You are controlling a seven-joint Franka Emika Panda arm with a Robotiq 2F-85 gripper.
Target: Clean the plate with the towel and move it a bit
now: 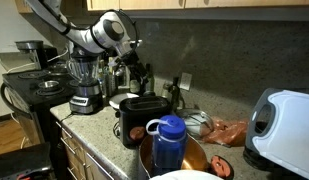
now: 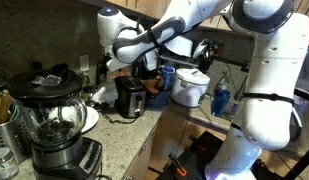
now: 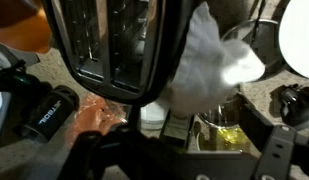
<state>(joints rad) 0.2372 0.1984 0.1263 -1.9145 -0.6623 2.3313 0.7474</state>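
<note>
My gripper [image 1: 140,76] hangs above the black toaster [image 1: 140,117] on the kitchen counter; it also shows in an exterior view [image 2: 135,68]. In the wrist view a white towel [image 3: 209,65] shows blurred near my jaws [image 3: 184,125], which are open. The towel is beside the toaster's [image 3: 109,45] right edge. The white plate [image 1: 121,100] lies on the counter just behind the toaster. In the wrist view the plate is a bright patch at the top right [image 3: 299,40]. The towel does not touch the plate.
A blender [image 1: 84,85] stands beside the plate, and the stove [image 1: 34,85] and a coffee maker are further along. A blue bottle [image 1: 169,140], a brown bowl [image 1: 199,160], a red bag [image 1: 230,131] and a white appliance [image 1: 284,125] crowd the counter's near end. Bottles and a glass stand below my jaws.
</note>
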